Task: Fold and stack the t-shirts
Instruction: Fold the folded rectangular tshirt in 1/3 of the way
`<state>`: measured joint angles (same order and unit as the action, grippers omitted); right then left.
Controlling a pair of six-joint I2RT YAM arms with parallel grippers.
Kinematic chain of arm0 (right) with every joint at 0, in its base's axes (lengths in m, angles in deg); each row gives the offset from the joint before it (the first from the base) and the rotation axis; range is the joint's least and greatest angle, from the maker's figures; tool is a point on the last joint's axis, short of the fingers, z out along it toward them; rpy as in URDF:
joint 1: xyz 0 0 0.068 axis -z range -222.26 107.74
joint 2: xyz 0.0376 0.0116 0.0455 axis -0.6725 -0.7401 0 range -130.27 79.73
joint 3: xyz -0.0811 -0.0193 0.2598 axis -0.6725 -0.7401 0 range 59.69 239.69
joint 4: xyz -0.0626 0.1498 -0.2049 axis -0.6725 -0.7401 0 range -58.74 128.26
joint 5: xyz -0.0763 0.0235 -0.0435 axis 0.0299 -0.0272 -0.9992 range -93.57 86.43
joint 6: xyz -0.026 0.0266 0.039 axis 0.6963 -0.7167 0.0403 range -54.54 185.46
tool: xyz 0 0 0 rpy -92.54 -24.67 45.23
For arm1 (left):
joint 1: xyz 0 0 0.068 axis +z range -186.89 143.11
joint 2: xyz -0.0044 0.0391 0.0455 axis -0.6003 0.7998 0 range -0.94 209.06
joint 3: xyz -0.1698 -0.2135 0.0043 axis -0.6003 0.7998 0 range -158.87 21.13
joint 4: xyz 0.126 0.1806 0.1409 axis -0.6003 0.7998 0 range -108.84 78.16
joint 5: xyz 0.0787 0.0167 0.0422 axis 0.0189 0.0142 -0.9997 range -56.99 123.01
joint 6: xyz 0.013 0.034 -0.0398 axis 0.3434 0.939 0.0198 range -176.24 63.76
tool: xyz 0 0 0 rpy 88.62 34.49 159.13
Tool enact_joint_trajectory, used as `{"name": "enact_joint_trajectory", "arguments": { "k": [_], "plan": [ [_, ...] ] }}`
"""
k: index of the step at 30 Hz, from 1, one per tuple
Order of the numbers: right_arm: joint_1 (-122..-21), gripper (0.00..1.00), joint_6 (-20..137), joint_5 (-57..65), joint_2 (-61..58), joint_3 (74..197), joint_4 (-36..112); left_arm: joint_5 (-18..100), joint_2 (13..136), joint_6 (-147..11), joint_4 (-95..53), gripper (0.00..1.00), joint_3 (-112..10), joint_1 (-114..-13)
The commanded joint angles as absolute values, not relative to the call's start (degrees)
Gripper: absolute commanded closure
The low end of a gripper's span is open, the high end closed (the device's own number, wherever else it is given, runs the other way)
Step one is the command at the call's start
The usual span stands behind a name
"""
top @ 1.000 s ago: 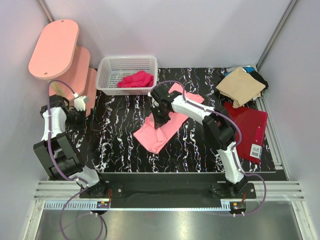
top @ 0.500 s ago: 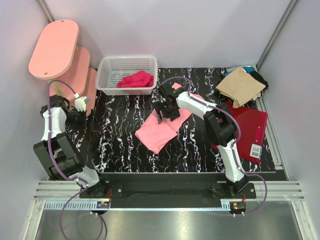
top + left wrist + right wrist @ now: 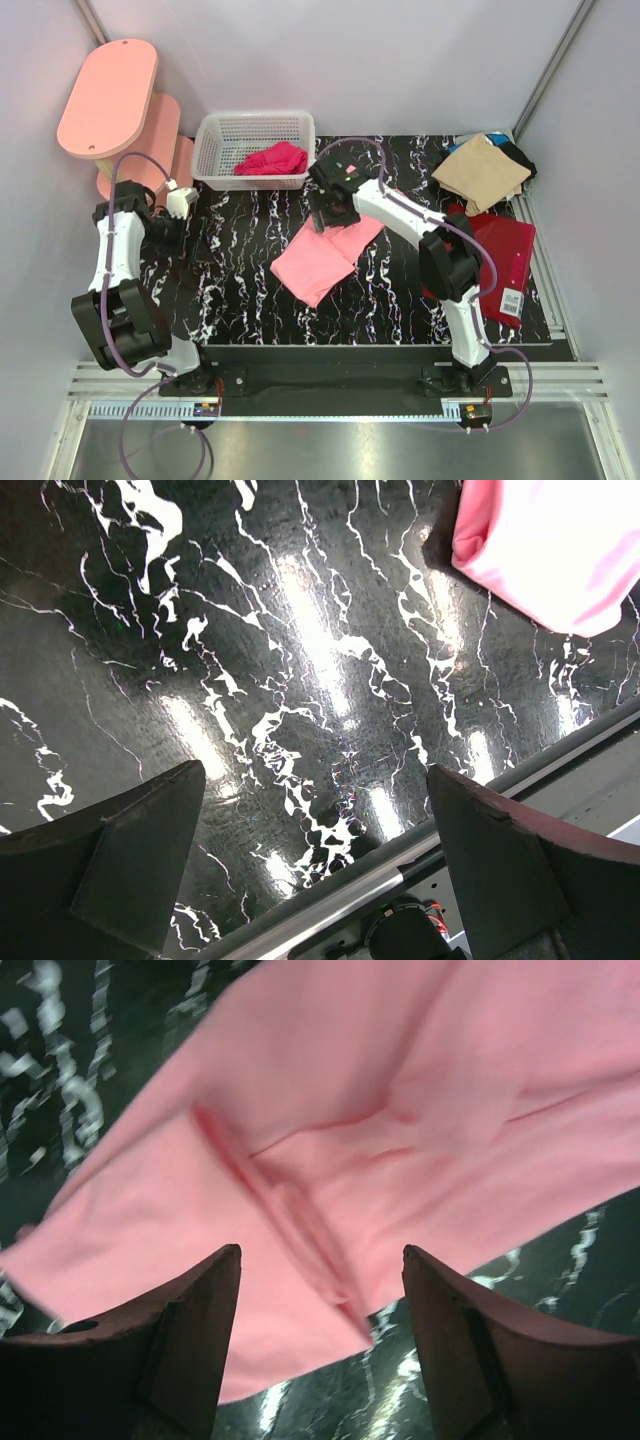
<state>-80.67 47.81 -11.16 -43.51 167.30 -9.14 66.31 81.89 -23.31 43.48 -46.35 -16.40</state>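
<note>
- The right gripper (image 3: pixel 320 1355) is held with its jaws parted and nothing between them, just above the salmon-pink t-shirt (image 3: pixel 350 1110).
- The left gripper (image 3: pixel 310 880) is spread wide and empty over the bare black marbled table (image 3: pixel 250 680), well apart from that shirt.
- The shirt is laid partly folded at mid-table; a raised crease is seen across its soft, matte cloth.
- For a good fold, an edge would best be pinched low, through both layers, and carried over evenly so the crease is flattened rather than dragged.
- A folded tan t-shirt (image 3: pixel 482 172), probably on the stack, and a flat dark red folder or bag are placed at the right edge.
</note>
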Motion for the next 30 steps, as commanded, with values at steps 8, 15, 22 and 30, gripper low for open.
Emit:
{"name": "enact_joint_trajectory", "arguments": {
  "k": [8,15,22,30],
  "plan": [
    [-97.28,0.31,49.56,-5.87,-33.73,154.80,-3.85,65.53,80.54,-23.72,44.79,0.01,-50.14,-16.50],
    [-103.24,0.32,51.65,-6.47,-35.66,154.52,-2.43,66.06,82.12,-23.89,44.79,0.01,-50.76,-15.54],
    [-106.15,0.31,52.45,-6.91,-39.44,156.89,-2.52,65.36,82.21,-23.37,44.70,0.01,-50.85,-15.27],
    [-102.73,0.28,53.59,-8.76,-43.39,158.04,-2.70,65.36,82.47,-23.10,44.70,0.01,-50.94,-15.01]
  ]
}}
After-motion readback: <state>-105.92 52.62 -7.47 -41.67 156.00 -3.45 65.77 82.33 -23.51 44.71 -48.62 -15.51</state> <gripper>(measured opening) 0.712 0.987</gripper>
